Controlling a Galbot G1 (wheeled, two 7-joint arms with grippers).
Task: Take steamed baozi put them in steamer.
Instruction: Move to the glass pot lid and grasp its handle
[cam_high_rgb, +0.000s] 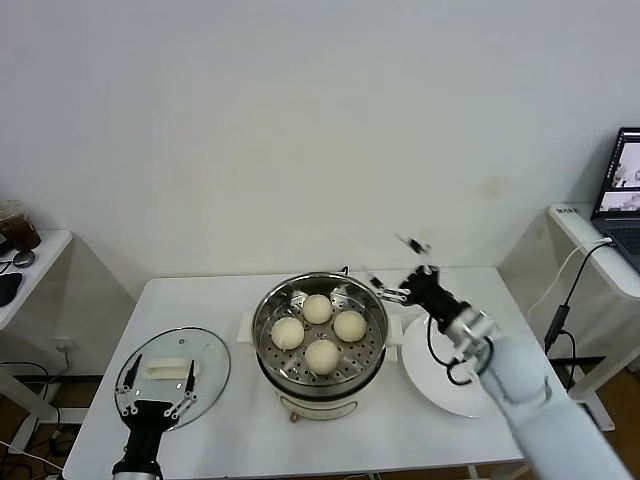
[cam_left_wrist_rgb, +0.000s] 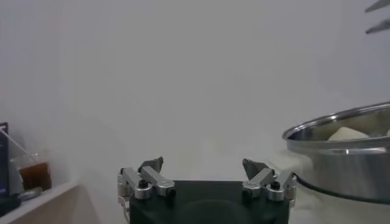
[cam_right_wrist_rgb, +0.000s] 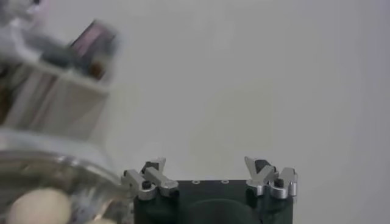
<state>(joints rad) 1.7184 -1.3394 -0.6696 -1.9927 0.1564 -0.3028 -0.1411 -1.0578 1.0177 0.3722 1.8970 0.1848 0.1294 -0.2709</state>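
The steamer (cam_high_rgb: 268, 318) is a shiny steel pot on a white base at the middle of the table. Several cream-white steamed baozi (cam_high_rgb: 322, 355) lie on its perforated tray. My right gripper (cam_high_rgb: 393, 265) hangs open and empty just above the steamer's right rim. In its wrist view the right gripper (cam_right_wrist_rgb: 207, 165) is wide open, with the steamer (cam_right_wrist_rgb: 55, 176) and a baozi (cam_right_wrist_rgb: 36, 204) beside it. My left gripper (cam_high_rgb: 162, 376) stands open at the front left over the glass lid. The left gripper (cam_left_wrist_rgb: 202, 164) holds nothing; the steamer (cam_left_wrist_rgb: 341, 152) shows off to one side.
A round glass lid (cam_high_rgb: 205, 350) with a white handle lies front left. A flat white plate (cam_high_rgb: 440, 385) sits right of the steamer, under my right arm. A side table with a laptop (cam_high_rgb: 622, 190) and cable stands at right; another side table (cam_high_rgb: 30, 260) at left.
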